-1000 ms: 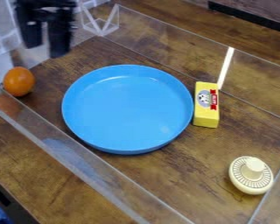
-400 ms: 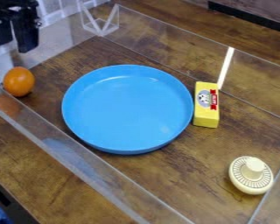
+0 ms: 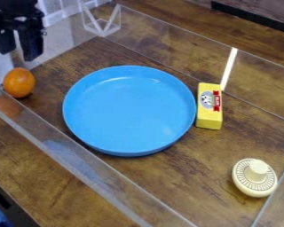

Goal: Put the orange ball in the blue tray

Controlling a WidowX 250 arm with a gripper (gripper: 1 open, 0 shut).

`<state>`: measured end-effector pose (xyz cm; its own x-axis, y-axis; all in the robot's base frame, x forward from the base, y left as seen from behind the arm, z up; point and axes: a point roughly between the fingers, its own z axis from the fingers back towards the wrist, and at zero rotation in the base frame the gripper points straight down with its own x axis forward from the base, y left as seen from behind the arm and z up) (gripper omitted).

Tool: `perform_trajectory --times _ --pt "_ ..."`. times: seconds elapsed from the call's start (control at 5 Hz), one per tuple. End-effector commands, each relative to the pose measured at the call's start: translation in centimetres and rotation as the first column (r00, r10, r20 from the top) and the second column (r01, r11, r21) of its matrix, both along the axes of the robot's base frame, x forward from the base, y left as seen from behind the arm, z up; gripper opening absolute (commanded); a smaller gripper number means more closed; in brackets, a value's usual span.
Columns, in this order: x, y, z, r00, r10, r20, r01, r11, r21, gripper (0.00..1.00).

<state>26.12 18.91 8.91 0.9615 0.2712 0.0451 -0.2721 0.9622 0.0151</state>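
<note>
The orange ball [image 3: 19,82] rests on the wooden table at the far left, close to the clear plastic edge. My gripper [image 3: 17,51] hangs just beyond it in the top-left corner, pointing down. Its two black fingers [image 3: 32,43] stand apart with nothing between them, and they sit clear of the ball. The blue tray [image 3: 81,92] lies in the middle of the table, to the right of the ball, and nothing is in it.
A yellow box [image 3: 209,105] sits against the tray's right side. A cream ridged disc [image 3: 254,176] lies at the lower right. A clear plastic wall [image 3: 61,151] runs along the table's front-left edge. A white wire frame [image 3: 103,18] stands at the back.
My gripper has moved left and sunk lower, from behind the tray's back-left to a spot just beyond the ball. Its fingers have stayed apart; the ball and tray have not moved.
</note>
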Motion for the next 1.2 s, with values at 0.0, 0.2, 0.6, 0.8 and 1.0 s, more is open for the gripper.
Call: perform_trajectory --times 0.0,0.2,0.6,0.8,1.0 --pt "0.3 0.2 0.3 0.999 0.010 0.033 -0.011 1.000 0.030 1.00" --pt "0.5 -0.1 -0.4 0.999 0.013 0.031 -0.014 0.999 0.030 1.00" --pt "0.8 -0.5 -1.8 0.999 0.020 0.033 -0.021 0.999 0.035 1.00" --pt "0.8 -0.6 -2.3 0.999 0.025 0.034 -0.026 0.999 0.036 1.00" --pt "1.0 -0.6 -2.9 0.999 0.027 0.032 -0.028 0.999 0.036 1.00"
